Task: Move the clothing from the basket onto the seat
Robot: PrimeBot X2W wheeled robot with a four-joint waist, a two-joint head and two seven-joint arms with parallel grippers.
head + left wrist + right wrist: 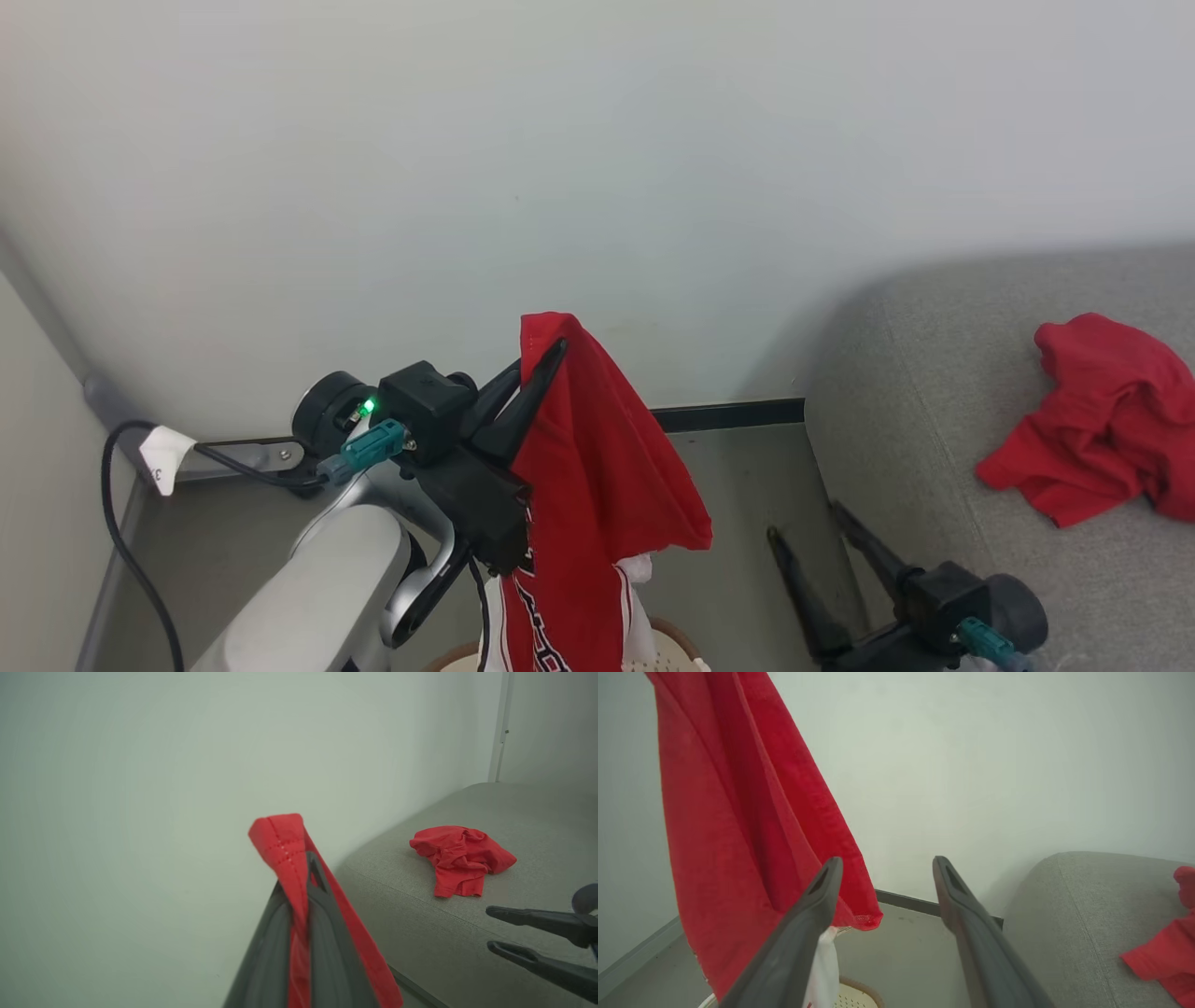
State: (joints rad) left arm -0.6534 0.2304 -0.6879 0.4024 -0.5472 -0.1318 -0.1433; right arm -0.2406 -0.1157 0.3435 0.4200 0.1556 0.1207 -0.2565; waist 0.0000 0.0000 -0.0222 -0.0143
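Notes pale wall (pixel 597 140) across the whole upper half of the head view. Records grey seat (pixel 934 392) at right of frame, rounded edge toward centre, stitched seam visible in left wrist view. Logs grey floor (pixel 738 523) at lower centre, bounded by a dark skirting (pixel 728 413) at the foot of the wall.

Finds hanging garment (pixel 597 467) at centre of head view, red, draped downward from a pinched fold at its top, with white panel and striped trim toward bottom edge of frame. Cannot tell whether its lower end touches anything below. Finds crumpled garment (pixel 1102 420) at right edge, red, lying on the seat, well apart from the hanging one.

Sights basket (pixel 667 653) at bottom centre, with part of its brown rim and perforated cream wall visible, directly under the hanging garment.

Confirms left end effector (pixel 540 357) left of centre, raised, fingers clamped together on top fold of hanging garment; fabric pinched between both fingers in left wrist view. Confirms right end effector (pixel 805 520) at lower right, fingers spread wide, gripping nothing, tips over floor beside seat edge, apart from hanging garment.

Notes black cable (pixel 117 523) at lower left, looping along the corner.
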